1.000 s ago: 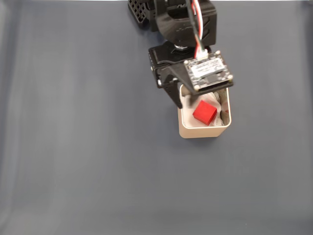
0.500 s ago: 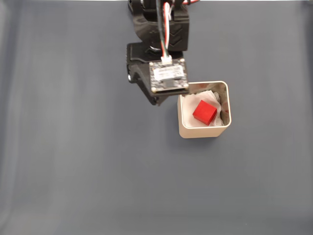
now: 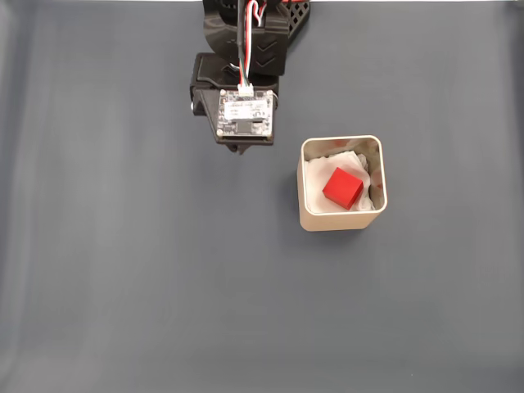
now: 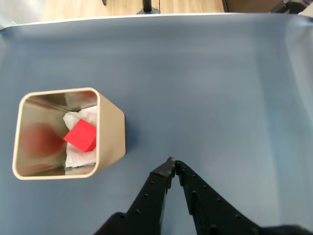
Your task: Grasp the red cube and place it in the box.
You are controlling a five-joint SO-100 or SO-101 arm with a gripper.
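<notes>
Black gripper (image 4: pixel 172 163) sits right of the box in the wrist view, jaws closed tip to tip, nothing between them, hanging over bare blue-grey cloth (image 4: pixel 220 98) and apart from the box wall. In the fixed view the arm (image 3: pixel 244 57) is at the far edge, left of the box, with a small white circuit board (image 3: pixel 246 115) on top hiding most of the gripper; only a dark tip pokes out below it. Beige box (image 3: pixel 341 219) stands upright on the cloth right of the arm, not touching it. Red cube (image 3: pixel 342 187) lies inside the box on crumpled white paper (image 3: pixel 315 170), tilted a bit. Wrist view shows the same cube (image 4: pixel 81 136) toward the box's (image 4: pixel 110 132) right inner wall, on the paper (image 4: pixel 78 154).
</notes>
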